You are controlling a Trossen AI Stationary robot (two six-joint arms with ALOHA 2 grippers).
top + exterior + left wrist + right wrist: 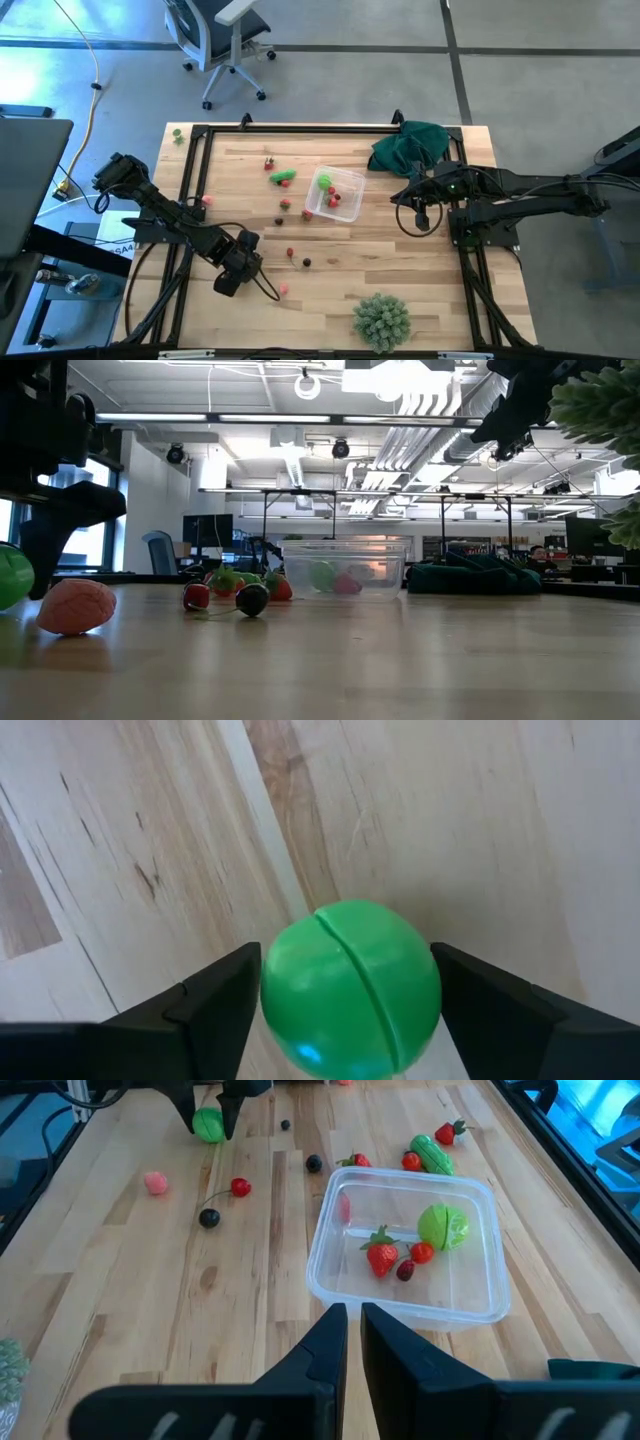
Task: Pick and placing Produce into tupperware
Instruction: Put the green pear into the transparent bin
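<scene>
The left gripper, low over the table's left front, has its fingers spread on either side of a round green ball of produce; whether they touch it I cannot tell. The ball has no long axis; its seam runs diagonally. Rightward, the clear square tupperware holds a strawberry and a green piece. The right gripper hovers just beside it, fingers pressed together.
</scene>
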